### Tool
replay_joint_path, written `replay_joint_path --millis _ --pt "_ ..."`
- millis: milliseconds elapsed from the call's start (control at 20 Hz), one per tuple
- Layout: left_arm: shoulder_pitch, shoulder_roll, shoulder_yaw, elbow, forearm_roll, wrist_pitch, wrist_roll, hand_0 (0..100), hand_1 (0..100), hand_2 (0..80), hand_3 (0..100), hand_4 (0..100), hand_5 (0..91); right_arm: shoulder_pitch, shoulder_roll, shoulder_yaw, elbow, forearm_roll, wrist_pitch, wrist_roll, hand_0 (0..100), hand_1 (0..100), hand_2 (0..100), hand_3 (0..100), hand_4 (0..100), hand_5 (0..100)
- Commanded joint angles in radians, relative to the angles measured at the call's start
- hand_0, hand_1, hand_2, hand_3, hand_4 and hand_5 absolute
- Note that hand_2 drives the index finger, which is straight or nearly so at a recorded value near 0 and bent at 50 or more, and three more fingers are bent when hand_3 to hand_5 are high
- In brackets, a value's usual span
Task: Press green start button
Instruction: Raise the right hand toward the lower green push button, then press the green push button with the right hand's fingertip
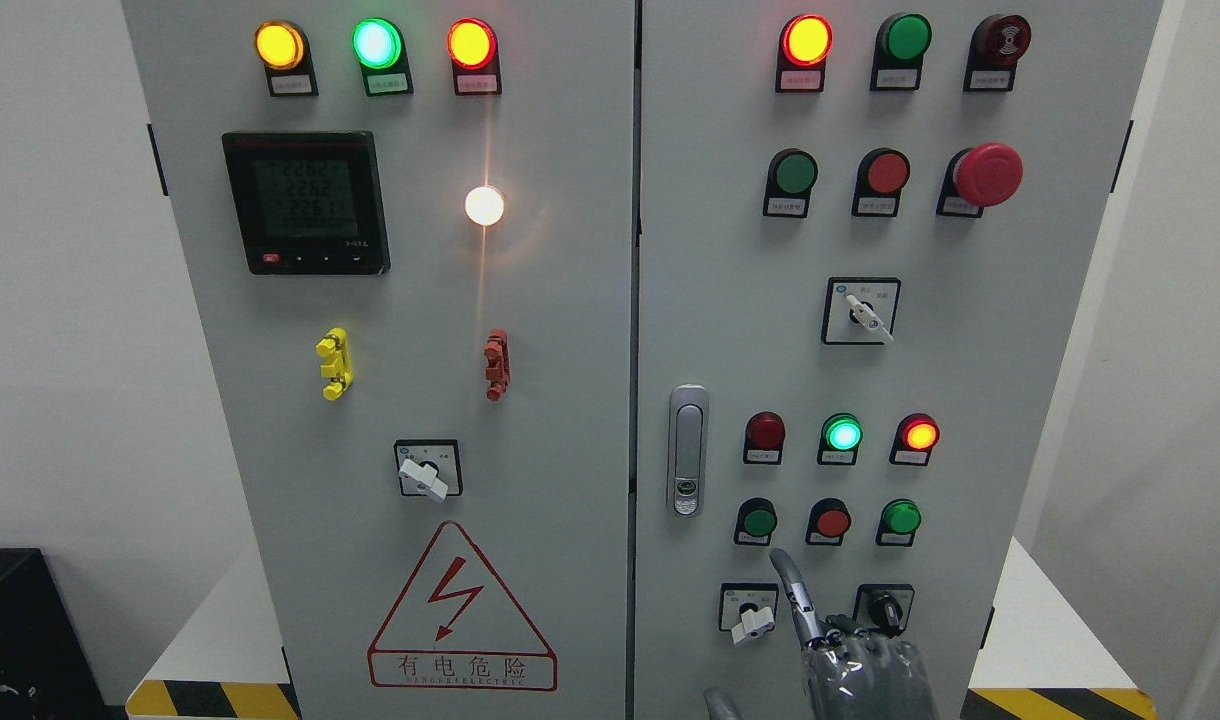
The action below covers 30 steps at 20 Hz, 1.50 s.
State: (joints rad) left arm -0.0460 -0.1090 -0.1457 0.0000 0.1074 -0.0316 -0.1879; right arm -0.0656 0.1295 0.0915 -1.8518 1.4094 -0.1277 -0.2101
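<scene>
**A:** Start at the left of the frame. What is there?

**B:** The left cabinet door (560, 420). Three lit lamps run across its top: amber (278, 45), green (376, 43) and red-orange (470, 43). Below them is a dark digital meter (305, 202), with a bright white lamp (484, 205) to its right. At mid-height there is a yellow clip (334, 363) and a red clip (496, 364). Lower down are a rotary switch (428, 470) and a red lightning warning triangle (461, 608).

**A:** And further right?

**B:** A door latch (687, 450) sits just right of the centre seam. In the upper right of the frame is a large red mushroom button (987, 174).

**A:** Where is the task's button?

**B:** The panel has several green ones, and their labels are too small to read. The green button (758, 521) nearest the hand is in the lower right area. It is the leftmost of a row of three, with a red button (831, 520) beside it.

**A:** And the hand?

**B:** The right hand (860, 665) comes up from the bottom edge, right of the middle. Its index finger (795, 595) points straight up. The tip is just below that green button and not touching it. The other fingers are curled in and hold nothing. The finger passes between two selector switches, a white-handled one (750, 612) and a black-knobbed one (884, 606).
</scene>
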Motion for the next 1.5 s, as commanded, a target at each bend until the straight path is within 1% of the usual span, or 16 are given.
replay_joint_path --millis 0,250,950,1150,1450 --pt "0.0 0.0 0.0 -0.028 0.0 -0.001 -0.001 12 56 0.0 0 0 0.0 -0.039 0.001 -0.007 0.097 0.008 0.003 0.001 12 28 0 97 90 100" --pt "0.0 0.0 0.0 -0.028 0.0 -0.001 0.001 12 56 0.0 0 0 0.0 -0.066 0.002 -0.007 0.128 0.008 0.014 0.003 13 28 0 97 90 100" --pt "0.003 0.002 0.0 -0.028 0.0 -0.001 0.001 12 56 0.0 0 0 0.0 -0.138 0.002 -0.009 0.193 0.008 0.016 0.008 14 28 0 97 90 100" --pt "0.003 0.002 0.0 -0.028 0.0 -0.001 0.001 12 56 0.0 0 0 0.0 -0.148 0.004 -0.009 0.207 0.008 0.028 0.009 14 28 0 97 90 100" --pt "0.005 0.002 0.0 -0.028 0.0 -0.001 -0.001 12 56 0.0 0 0 0.0 -0.148 0.004 -0.007 0.206 0.008 0.028 0.011 15 28 0 97 90 100"
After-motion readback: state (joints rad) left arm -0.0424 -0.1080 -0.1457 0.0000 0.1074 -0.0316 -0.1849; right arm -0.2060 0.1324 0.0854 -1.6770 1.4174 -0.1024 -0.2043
